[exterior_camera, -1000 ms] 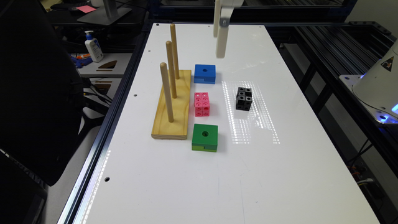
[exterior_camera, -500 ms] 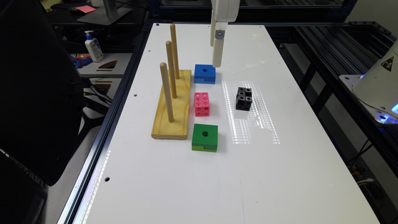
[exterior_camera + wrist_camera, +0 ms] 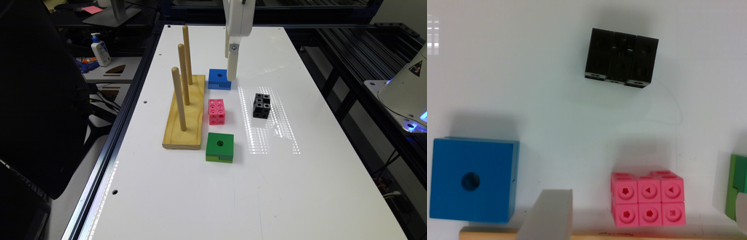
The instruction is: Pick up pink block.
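I see the gripper (image 3: 232, 71) has come down since a second ago, from high over the table's (image 3: 206, 200) far end to just beside the blue block (image 3: 219, 79); nothing on the table has shifted. The pink block (image 3: 217, 111) sits untouched between blue and green block (image 3: 219, 147), beside the peg board (image 3: 185, 115), so I judge approach unfinished. Both fingers show, wide apart; the gripper is open.
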Available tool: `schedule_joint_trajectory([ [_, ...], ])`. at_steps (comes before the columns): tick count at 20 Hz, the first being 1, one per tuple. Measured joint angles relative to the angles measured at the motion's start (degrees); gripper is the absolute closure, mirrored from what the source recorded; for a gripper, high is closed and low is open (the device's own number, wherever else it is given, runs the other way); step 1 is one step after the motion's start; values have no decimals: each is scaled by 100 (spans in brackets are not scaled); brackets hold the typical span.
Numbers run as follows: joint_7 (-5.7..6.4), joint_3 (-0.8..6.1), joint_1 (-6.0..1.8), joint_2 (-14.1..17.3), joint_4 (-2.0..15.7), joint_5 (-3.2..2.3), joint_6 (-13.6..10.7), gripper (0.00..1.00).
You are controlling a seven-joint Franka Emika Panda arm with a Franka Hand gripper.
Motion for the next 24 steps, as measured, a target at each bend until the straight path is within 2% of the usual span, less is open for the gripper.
schedule_joint_trajectory([
  [5, 10, 26, 0, 365, 51, 0, 406, 0],
  [10, 70, 90, 1, 457, 248, 0, 426, 0],
  [14, 94, 112, 1, 538, 325, 0, 437, 0],
  [21, 95, 113, 0, 880, 332, 0, 717, 0],
  [24, 95, 113, -1, 1135, 334, -2, 960, 0],
])
